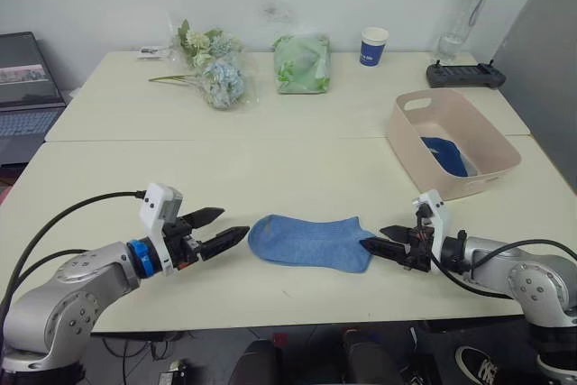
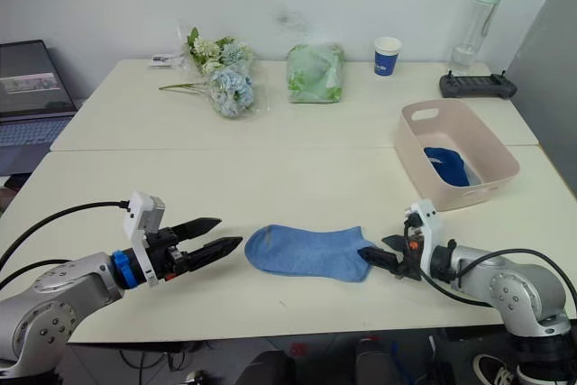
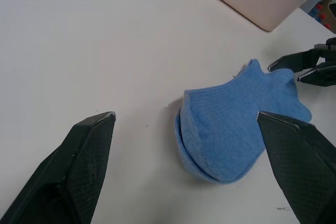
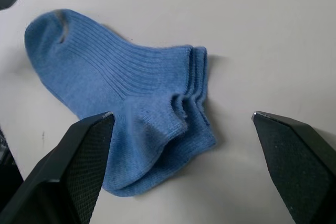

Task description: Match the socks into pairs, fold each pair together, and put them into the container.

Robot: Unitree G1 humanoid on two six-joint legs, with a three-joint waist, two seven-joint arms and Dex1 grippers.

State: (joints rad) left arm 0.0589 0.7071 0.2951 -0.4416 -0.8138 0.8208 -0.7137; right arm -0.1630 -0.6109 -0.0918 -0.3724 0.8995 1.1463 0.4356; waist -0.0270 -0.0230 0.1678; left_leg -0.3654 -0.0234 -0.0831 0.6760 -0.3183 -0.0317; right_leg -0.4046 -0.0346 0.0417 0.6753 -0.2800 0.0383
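I see my left gripper (image 1: 224,228) and right gripper (image 1: 376,239) both spread wide and grasping nothing, flanking the stacked light blue socks (image 1: 311,242) lying flat on the table (image 1: 270,169), the pink container (image 1: 451,143) far right

Two light blue socks (image 1: 311,242) lie stacked on the surface (image 1: 270,169); one dark blue item (image 1: 446,156) sits in one pink container (image 1: 451,140). Beyond the container: one paper cup (image 1: 373,45), one bottle (image 1: 469,6), one green bag (image 1: 302,63), one bouquet (image 1: 212,65).

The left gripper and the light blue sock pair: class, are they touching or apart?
Apart. In the left eye view bare table shows between the open left gripper and the toe of the light blue sock pair; the left wrist view shows that gap too.
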